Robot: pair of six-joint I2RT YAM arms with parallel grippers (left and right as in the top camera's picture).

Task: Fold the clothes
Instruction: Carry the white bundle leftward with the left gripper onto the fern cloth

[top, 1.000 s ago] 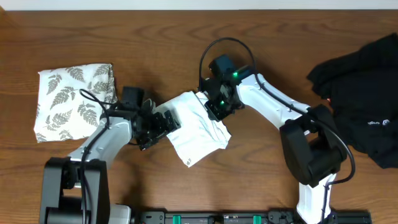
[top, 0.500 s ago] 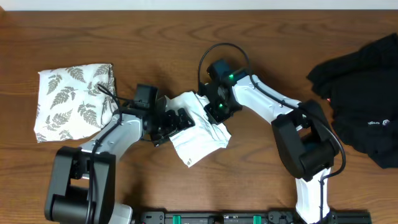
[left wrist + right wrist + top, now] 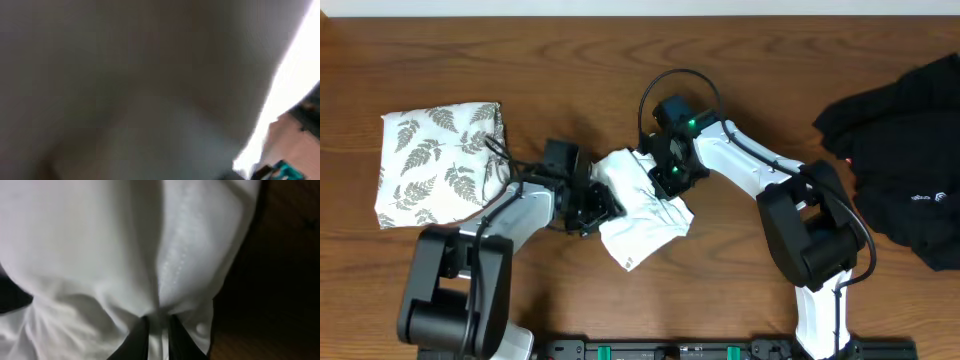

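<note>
Centre of worktop (image 3: 770,60): T-shirt (image 3: 642,218) bunched between arms. Right fingers (image 3: 176,335) pinch cloth fold. Left fingers (image 3: 602,204) at shirt's left edge, buried in cloth; cannot tell grip. Risk: left catches extra layers or nothing, so fold drags crooked.

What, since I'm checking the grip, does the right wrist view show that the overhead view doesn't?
Only the right wrist view: the right tool with its dark fingers closed on a bunched fold of the white T-shirt. Only the overhead view: the fern-print cloth at left, the black garment at right, and the left tool at the shirt's left edge. Both: the white T-shirt on the wooden table.
</note>
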